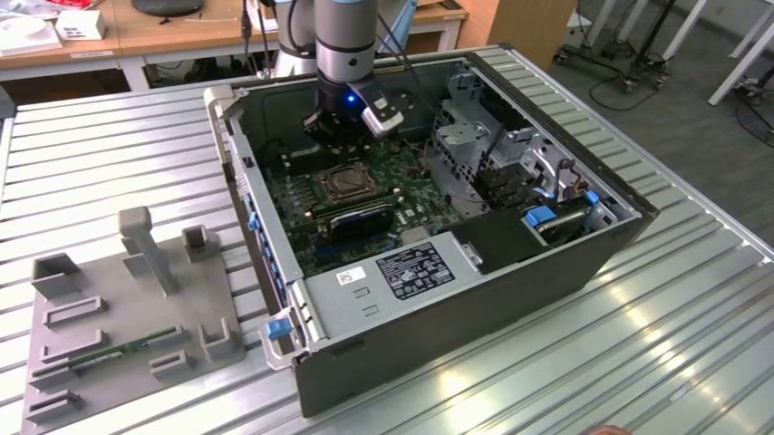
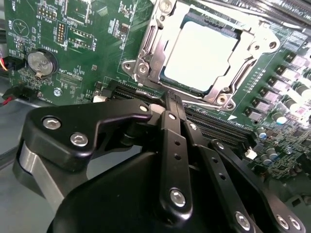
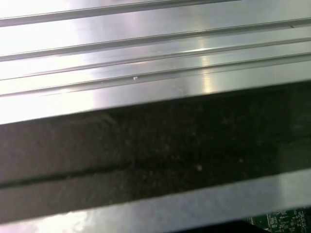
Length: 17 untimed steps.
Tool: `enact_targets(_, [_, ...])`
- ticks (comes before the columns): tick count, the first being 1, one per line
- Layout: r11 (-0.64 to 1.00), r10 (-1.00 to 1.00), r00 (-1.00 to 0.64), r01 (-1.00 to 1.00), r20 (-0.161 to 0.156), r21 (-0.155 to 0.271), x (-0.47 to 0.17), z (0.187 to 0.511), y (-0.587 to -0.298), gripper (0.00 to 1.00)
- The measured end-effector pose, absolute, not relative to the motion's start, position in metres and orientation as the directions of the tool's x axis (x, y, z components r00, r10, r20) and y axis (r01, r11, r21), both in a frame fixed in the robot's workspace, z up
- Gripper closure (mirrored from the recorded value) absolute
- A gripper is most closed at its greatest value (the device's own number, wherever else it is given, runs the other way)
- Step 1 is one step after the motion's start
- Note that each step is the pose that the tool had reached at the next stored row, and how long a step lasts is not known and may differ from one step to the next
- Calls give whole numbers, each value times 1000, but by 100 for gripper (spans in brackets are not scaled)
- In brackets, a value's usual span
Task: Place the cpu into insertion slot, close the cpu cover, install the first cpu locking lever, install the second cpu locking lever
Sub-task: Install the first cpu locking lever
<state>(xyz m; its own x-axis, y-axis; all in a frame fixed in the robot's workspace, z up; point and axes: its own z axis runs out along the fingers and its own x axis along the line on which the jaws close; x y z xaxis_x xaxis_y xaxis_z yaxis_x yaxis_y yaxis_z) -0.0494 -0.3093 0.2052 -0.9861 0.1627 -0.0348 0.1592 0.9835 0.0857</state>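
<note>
Silver-grey and flat, the cpu sits inside the insertion slot, whose black rim shows along one edge of the chip in the second wrist view. The cpu cover lies down over the slot, its metal frame ringing the chip so that the chip's top shows through the window. The gripper hangs just beside the slot, above the long black memory slots that run between it and the slot. Its black fingers are pressed together at the tips and hold nothing, and it touches neither chip nor cover. On the green board, a round coin battery lies well apart from the slot. In the exterior view the slot lies within the open computer case, and the arm reaches down into the case near it. The case rests on a ribbed metal table, where a grey tray stands well apart from the slot, outside the case.
</note>
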Motion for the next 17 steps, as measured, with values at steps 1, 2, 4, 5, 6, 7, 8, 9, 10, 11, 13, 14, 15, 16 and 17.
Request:
enact_targets(1, [984,162,-986,159,-36,81,-49,205,-309,89])
enact_targets(2, [984,162,-986,159,-36,77,-49,205,-309,89])
enact_targets(4, [984,162,-986,159,-37,75,-49,205,-309,89])
enact_targets(5, [984,162,-986,159,-36,75,-49,205,-309,89])
enact_targets(6, [984,162,-986,159,-37,75,-49,205,-309,89])
enact_targets(7, [984,162,-986,159,-37,74,-49,205,-309,89])
enact_targets(8, [984,162,-986,159,-37,74,-49,205,-309,89])
enact_targets(9, [984,162,-986,159,-37,74,-49,205,-309,89])
enact_targets(10, [984,162,-986,159,-37,74,-49,205,-309,89])
enact_targets(11, [985,162,-986,159,-37,73,-49,204,-309,89])
enact_targets(13, [985,162,-986,159,-37,71,-49,203,-309,89])
enact_targets(14, [985,162,-986,159,-37,70,-49,202,-309,89])
enact_targets(15, [985,162,-986,159,-38,69,-49,201,-309,89])
enact_targets(16, [985,162,-986,159,-38,68,-49,201,-309,89])
enact_targets(17, [985,162,-986,159,-38,66,-49,201,-309,89])
